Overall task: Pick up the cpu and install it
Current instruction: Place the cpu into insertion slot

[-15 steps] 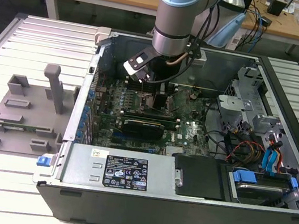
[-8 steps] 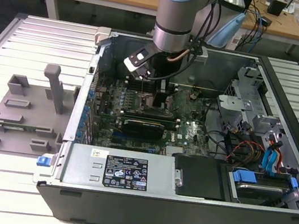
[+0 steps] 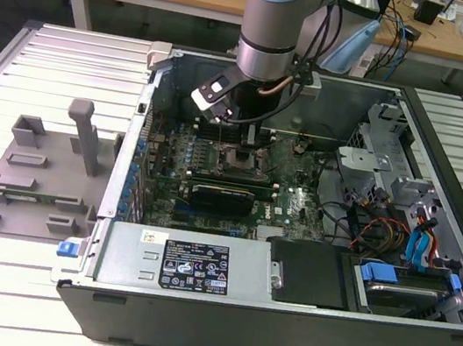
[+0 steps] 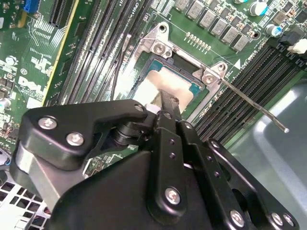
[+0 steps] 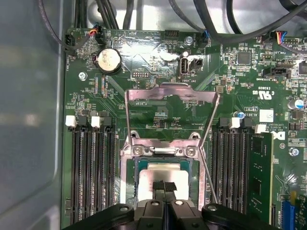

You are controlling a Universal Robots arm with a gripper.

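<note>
Now the tool [image 5: 163, 185], pressed together, sits right above the cpu [image 5: 165, 171] lying in the open socket [image 5: 130, 165].

Flat square cpu [image 5: 165, 171]: silver-grey metal top, teal-green rim, bright glare across it.
Matte metal gripper [image 5: 164, 186]: black, with silver screw heads.
Printed-circuit motherboard [image 5: 158, 110]: deep green, with fine pale traces and white lettering.
Long memory slots [image 5: 91, 177]: black, with white end clips.
Round coin cell [image 5: 109, 61]: silver.
Robot arm [image 3: 276, 12]: pale blue caps over a silver-grey tube.
Moulded plastic fixture plate [image 3: 34, 184]: dull grey, perhaps faintly mauve from here.
Slatted table [image 3: 17, 75]: white, striped by its ribs.
Drive-bay tabs [image 3: 419, 244]: blue.
</note>
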